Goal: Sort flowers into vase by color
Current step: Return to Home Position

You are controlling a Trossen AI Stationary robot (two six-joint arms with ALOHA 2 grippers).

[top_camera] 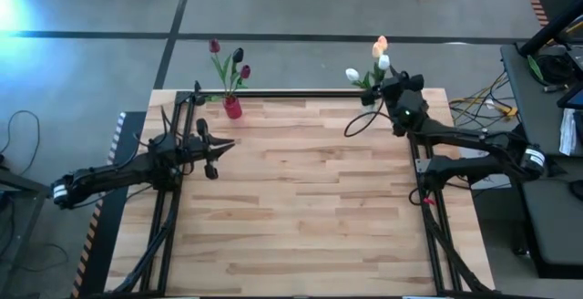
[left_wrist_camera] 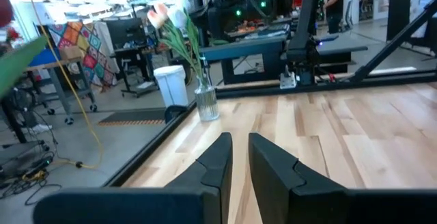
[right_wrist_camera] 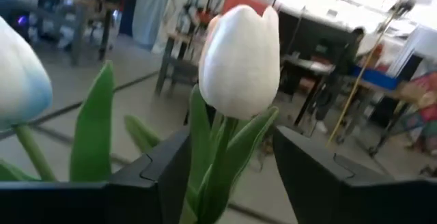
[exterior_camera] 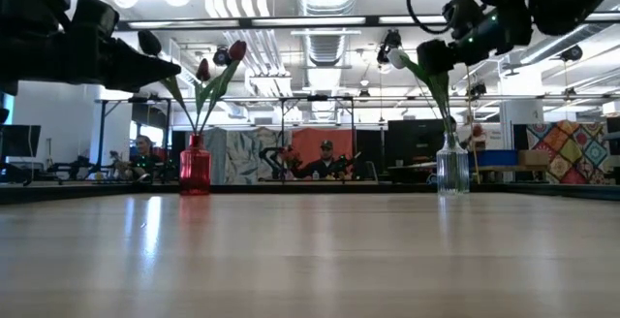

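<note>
– Wooden bench, pale planks, black frame rails. Grey floor all round, with loose cables lying on it beyond the right arm. Pincers?
– Left pincer: fingers a narrow gap apart, nothing between them, held above the bench. Red vase stands just beyond it at the far edge, with the dark tulips in it.
– Right?
– Right pincer: fingers wide apart, up among the light tulips. One white head stands just past the fingertips, its stem and leaves between them; contact cannot be told. The stems run down into the transparent vase beneath the pincer.
– Background?
– Seated people behind the bench, a patchwork panel, and a white bin past the transparent vase.
</note>
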